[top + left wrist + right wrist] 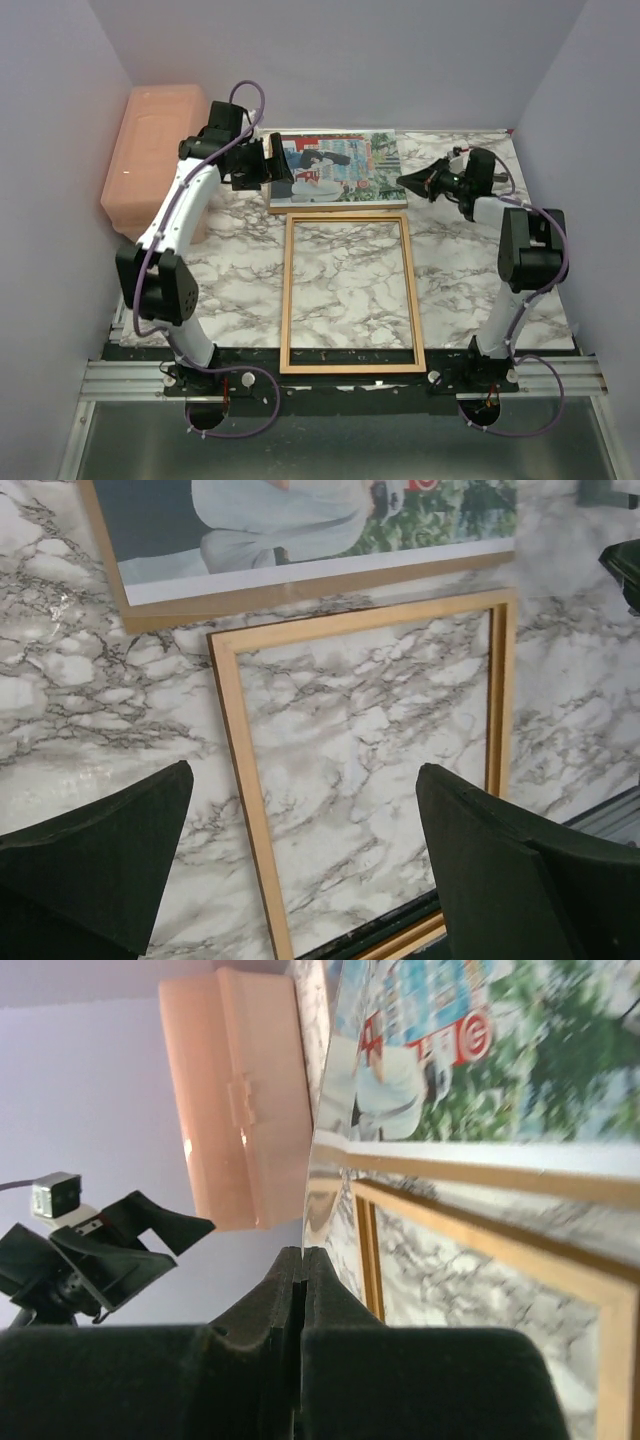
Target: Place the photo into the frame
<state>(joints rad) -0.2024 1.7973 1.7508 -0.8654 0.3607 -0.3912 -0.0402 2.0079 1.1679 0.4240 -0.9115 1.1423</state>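
The marble table (240, 270) lies under everything; a pink plastic box (150, 150) sits at its far left corner. The frame (286, 300) lies flat in the middle with marble showing through it; its near rail overhangs the table's near edge, and its far rail is just beside the brown backing board (340, 207). The photo (335, 165) rests face up on that board at the far side, well outside the frame.

My left gripper (283, 165) hangs at the photo's left edge with its fingers spread wide and nothing between them. My right gripper (412, 182) sits just off the photo's right edge with its fingers pressed tight together; I cannot make out any paper caught in them.

I judge the print to be light, thin and floppy, with a slick face that marks and creases easily. Lying flush on the board, it offers no lip to get under; I would tease up a corner or slide it past the board's edge, then pinch the white border, one hand at each end so it does not sag.
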